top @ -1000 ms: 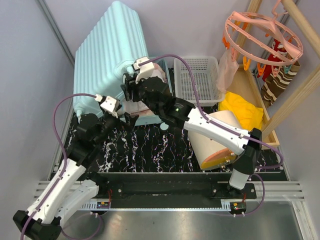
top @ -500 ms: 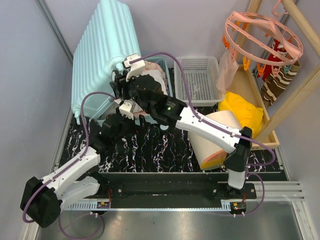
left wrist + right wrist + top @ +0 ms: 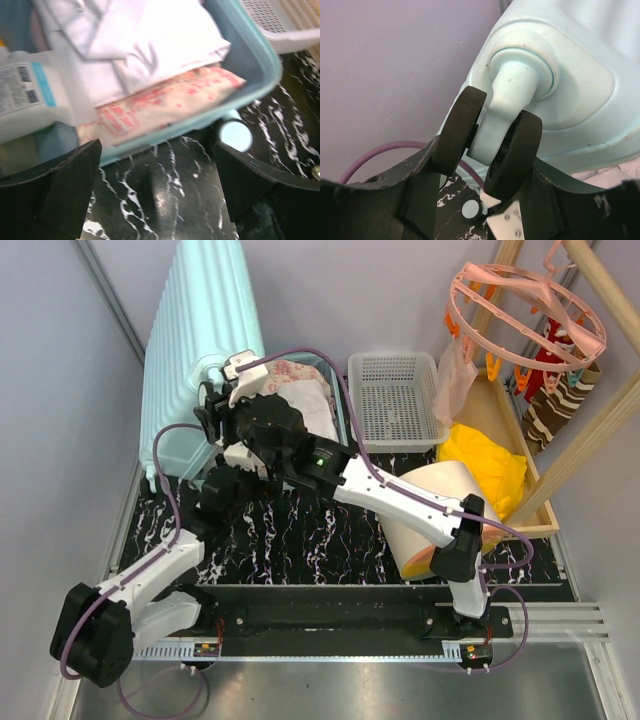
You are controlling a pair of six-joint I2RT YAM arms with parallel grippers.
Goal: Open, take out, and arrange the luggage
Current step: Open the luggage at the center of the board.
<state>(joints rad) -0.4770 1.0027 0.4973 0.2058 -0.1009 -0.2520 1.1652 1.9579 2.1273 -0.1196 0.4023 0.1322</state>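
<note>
My right end effector (image 3: 485, 175) pinches the black twin wheel (image 3: 515, 150) of the mint ribbed hard-shell luggage (image 3: 570, 90); a slip would let it slam shut.

Robot test cell staged as a household laundry corner.

Plain grey partition walls (image 3: 60, 360) box in a black marble-patterned table (image 3: 290, 540). At 6 o'clock a slotted aluminium rail (image 3: 560, 618) carries the cabled left arm (image 3: 140, 580) and right arm (image 3: 400, 495), the mark of a lab. Home props ring them: mint luggage (image 3: 195, 330) at 11 o'clock, a white mesh basket (image 3: 395, 405) at 12, a pink peg hanger (image 3: 527, 312) at 2, and a wooden rack (image 3: 590, 435) with yellow cloth (image 3: 490, 460) at 3.
</note>
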